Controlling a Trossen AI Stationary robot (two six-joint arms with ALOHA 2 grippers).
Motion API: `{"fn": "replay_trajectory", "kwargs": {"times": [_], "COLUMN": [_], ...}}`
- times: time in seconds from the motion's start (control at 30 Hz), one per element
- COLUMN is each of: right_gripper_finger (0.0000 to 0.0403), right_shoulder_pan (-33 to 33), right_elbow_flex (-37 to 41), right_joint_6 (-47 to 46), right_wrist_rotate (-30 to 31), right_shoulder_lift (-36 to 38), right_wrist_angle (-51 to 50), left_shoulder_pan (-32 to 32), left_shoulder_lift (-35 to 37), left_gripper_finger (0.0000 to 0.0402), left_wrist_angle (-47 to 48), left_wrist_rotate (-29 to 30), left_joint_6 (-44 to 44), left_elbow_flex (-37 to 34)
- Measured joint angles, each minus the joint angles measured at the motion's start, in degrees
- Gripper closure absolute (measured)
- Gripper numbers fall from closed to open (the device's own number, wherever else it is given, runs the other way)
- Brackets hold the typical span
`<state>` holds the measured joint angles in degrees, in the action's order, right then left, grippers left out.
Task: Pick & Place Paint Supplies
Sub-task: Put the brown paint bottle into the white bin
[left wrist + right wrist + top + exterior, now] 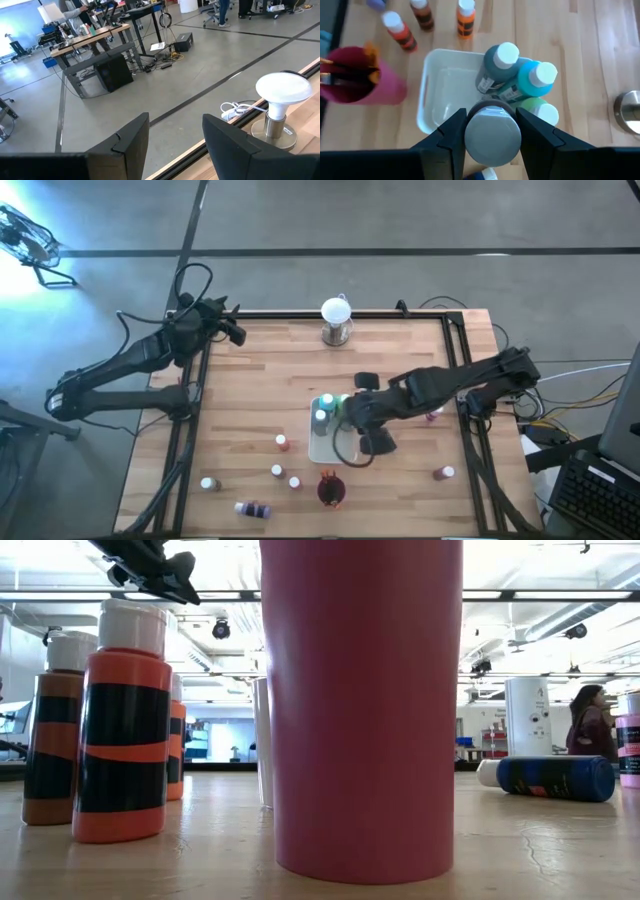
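Right gripper (492, 131) is clenched on a white-capped paint bottle (492, 137) above the white tray (445, 85), just beside three bottles (520, 75) standing inside it. Left gripper (175, 140), fingers released, waits beyond the tray near the globe lamp (282, 97).

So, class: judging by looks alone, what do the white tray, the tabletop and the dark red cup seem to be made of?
White tray: probably plastic, as its smooth, rounded rim and handle slot look moulded.
Tabletop: wood, with visible plank seams and grain, a pale matt finish.
Dark red cup: likely plastic, smooth and evenly coloured with a soft sheen.
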<state>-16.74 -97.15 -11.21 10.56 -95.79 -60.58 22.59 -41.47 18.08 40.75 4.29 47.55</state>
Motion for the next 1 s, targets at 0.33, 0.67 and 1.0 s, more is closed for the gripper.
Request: {"fn": "replay_trajectory", "kwargs": {"times": [0.33, 0.67, 1.0], "right_gripper_finger": [0.027, 0.027, 0.027], "right_shoulder_pan": [0.3, 0.3, 0.3], "right_elbow_flex": [-0.1, 0.4, 1.2], "right_joint_6": [-1.0, -20.9, -38.1], "right_wrist_rotate": [1.2, 4.7, 4.6], "right_shoulder_lift": [-3.6, -3.9, -3.9], "right_wrist_angle": [1.5, 1.0, 0.8], "left_shoulder_pan": [0.0, 0.0, 0.0], "left_shoulder_lift": [0.0, 0.0, 0.0], "left_gripper_finger": [0.0211, 0.0211, 0.0211], "left_wrist_angle": [0.0, 0.0, 0.0], "left_wrist_rotate": [0.0, 0.0, 0.0], "left_joint_6": [0.0, 0.0, 0.0], "left_elbow_flex": [0.0, 0.0, 0.0]}}
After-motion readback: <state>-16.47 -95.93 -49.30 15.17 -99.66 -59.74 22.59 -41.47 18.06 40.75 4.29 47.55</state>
